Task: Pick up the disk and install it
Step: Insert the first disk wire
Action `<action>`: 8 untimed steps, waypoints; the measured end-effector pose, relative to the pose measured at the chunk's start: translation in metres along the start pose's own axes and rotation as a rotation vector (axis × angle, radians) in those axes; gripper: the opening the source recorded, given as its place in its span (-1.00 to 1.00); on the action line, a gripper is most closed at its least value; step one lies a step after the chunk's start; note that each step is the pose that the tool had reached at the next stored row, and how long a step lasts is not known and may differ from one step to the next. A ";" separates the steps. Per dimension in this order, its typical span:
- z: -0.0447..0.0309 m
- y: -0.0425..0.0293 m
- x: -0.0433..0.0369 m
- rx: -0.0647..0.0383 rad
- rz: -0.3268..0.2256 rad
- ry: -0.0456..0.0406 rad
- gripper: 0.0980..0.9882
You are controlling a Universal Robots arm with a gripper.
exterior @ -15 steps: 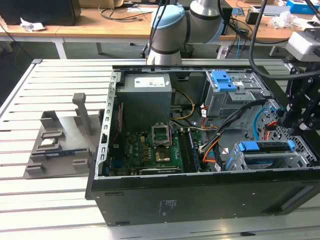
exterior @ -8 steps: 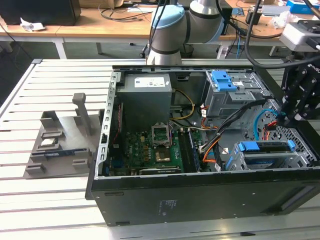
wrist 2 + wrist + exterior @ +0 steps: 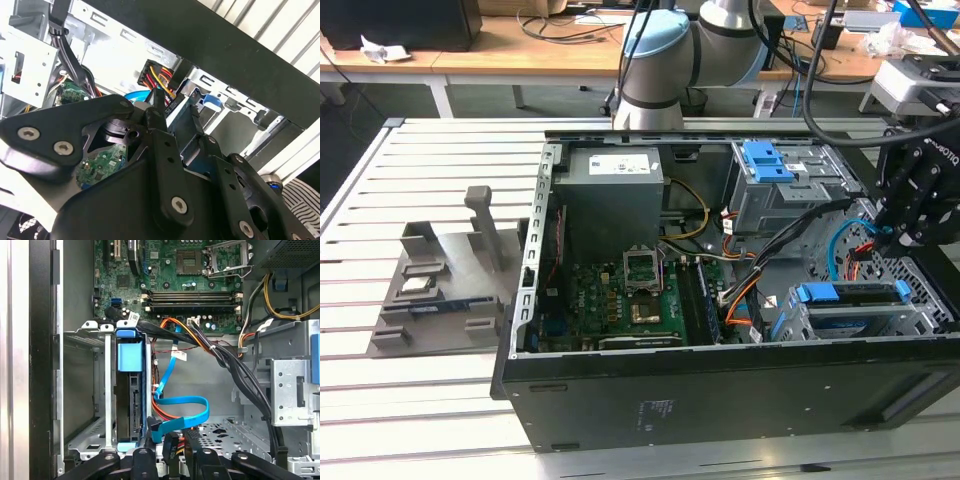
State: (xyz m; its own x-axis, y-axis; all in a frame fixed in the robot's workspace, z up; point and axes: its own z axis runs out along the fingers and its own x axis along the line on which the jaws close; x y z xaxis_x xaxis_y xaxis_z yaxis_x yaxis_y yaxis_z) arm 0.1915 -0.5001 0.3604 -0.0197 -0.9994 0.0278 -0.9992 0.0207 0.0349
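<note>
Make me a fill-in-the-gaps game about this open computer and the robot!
1. The motherboard inside the computer case is coloured ____.
2. The disk stands in a metal cage, and its plastic handle is coloured ____.
3. The pincer hangs over the case on the exterior view's ____ side.

Missing words: green; blue; right.
</note>
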 end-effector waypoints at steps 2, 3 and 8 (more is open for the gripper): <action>-0.0001 0.0000 0.0000 0.000 0.000 0.0009 -0.41; 0.0000 0.0000 0.0000 0.000 0.000 0.0012 -0.41; 0.0000 0.0000 0.0000 0.000 0.000 0.0033 -0.59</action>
State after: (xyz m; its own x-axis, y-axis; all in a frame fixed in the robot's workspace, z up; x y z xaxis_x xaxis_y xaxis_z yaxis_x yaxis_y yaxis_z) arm 0.1915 -0.5001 0.3603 -0.0197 -0.9993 0.0311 -0.9992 0.0208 0.0349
